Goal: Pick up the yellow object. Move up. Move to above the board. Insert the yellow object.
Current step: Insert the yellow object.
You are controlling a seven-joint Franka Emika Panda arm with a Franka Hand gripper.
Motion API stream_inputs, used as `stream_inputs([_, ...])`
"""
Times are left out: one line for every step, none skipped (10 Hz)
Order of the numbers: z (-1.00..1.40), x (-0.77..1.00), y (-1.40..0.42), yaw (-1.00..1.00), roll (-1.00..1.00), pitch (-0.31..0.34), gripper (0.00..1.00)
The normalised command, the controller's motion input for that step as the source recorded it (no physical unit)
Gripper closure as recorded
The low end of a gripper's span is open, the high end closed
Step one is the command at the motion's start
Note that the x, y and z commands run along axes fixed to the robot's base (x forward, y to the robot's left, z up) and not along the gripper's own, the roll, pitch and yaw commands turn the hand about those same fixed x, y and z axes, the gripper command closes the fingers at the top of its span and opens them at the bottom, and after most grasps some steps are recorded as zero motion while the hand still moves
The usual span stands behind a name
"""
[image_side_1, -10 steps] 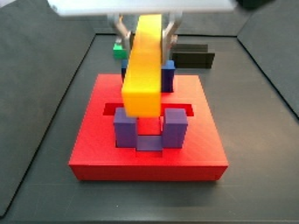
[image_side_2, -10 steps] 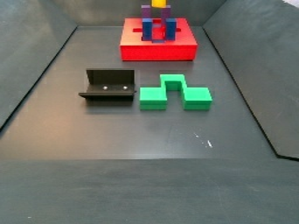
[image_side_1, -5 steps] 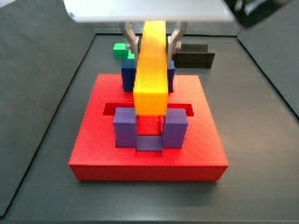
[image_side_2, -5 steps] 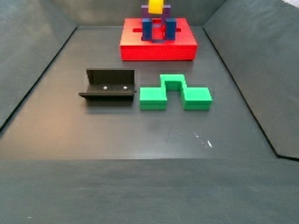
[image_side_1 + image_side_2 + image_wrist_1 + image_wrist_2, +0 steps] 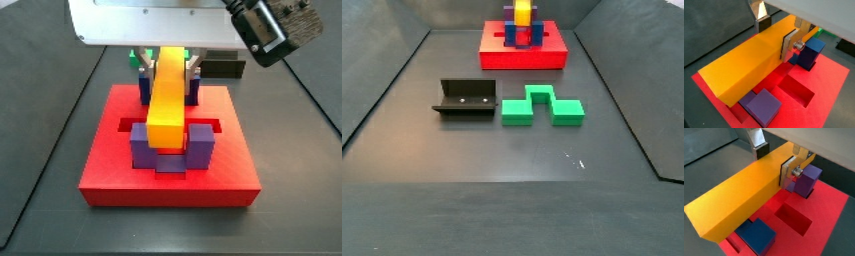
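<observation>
Above the board [image 5: 120, 170], the gripper [image 5: 777, 34] pinches the yellow object [image 5: 747, 64] near its middle, one silver finger [image 5: 789, 44] pressed flat on each long side. From there the bar runs about level, its near end held above the purple blocks [image 5: 171, 147].

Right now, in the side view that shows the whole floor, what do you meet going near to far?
Green notched block and fixture side by side → red board → yellow bar in the claw.
</observation>
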Motion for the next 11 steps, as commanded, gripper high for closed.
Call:
stream_inputs([-0.05,0.0,-0.01,0.15,0.0,0.0,1.0])
stream_inputs([-0.07,0.0,0.0,0.16,0.0,0.0,1.0])
stream_inputs([0.0,0.03,0.0,0.15,0.0,0.0,1.0])
stream_inputs([0.0,0.09,0.0,0.13,0.01,0.0,1.0])
stream_inputs([0.0,0.19,-0.05,0.06,0.05,0.041,1.0])
stream_inputs([0.0,0.1,-0.07,0.03,0.07,0.027,1.0])
stream_inputs([0.0,0.08,-0.1,0.0,0.11,0.024,1.0])
stream_inputs([0.0,0.03,-0.11,0.0,0.12,0.0,1.0])
stream_inputs([0.0,0.03,-0.09,0.0,0.1,0.0,1.0])
stream_inputs([0.0,0.09,-0.05,0.0,0.09,0.033,1.0])
stream_inputs([0.0,0.21,-0.04,0.0,0.09,0.079,1.0])
